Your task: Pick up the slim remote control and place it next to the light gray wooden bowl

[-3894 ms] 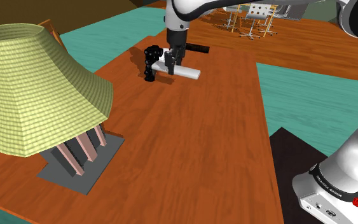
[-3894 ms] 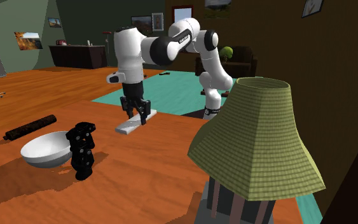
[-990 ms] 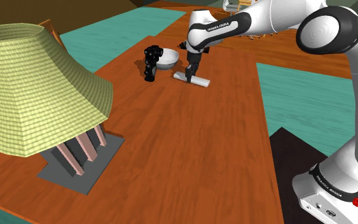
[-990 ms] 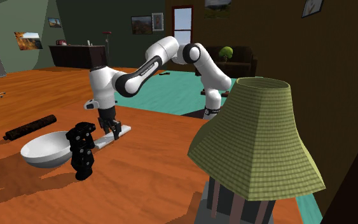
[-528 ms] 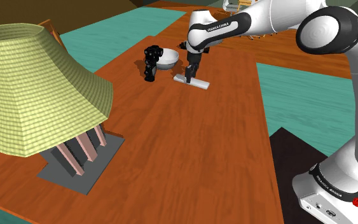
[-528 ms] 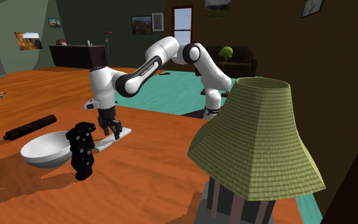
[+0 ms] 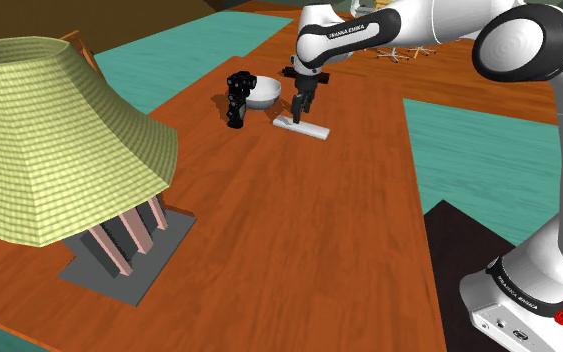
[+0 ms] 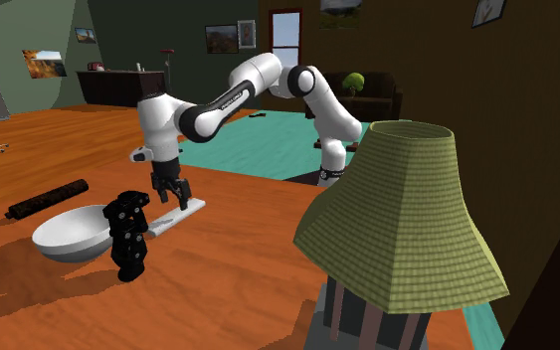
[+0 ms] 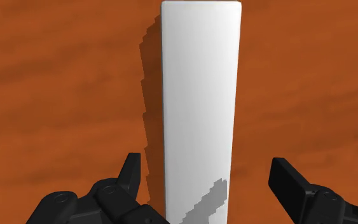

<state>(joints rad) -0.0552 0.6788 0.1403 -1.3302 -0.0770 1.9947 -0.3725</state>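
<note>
White remote (image 7: 302, 127), one, near one bowl (image 7: 263, 93).
Claw (image 7: 300, 110) spread above it; second exterior view adds one dark rod (image 8: 47, 199).

I see a ribbed yellow-green lampshade (image 7: 59, 140) at the shoulder view's left, over the reddish wooden table (image 7: 299, 230). A black jointed object (image 7: 238, 100) stands upper centre. A dark rod (image 8: 47, 200) lies at the second exterior view's left.

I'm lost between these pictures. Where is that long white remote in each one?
Shoulder view: remote in the upper middle, just right of the white bowl.
Second exterior view: left of centre, right of the white bowl.
Wrist view: lying untouched between the open pincer's fingers.
Shared landmark: the pincer, hovering just above it.
</note>
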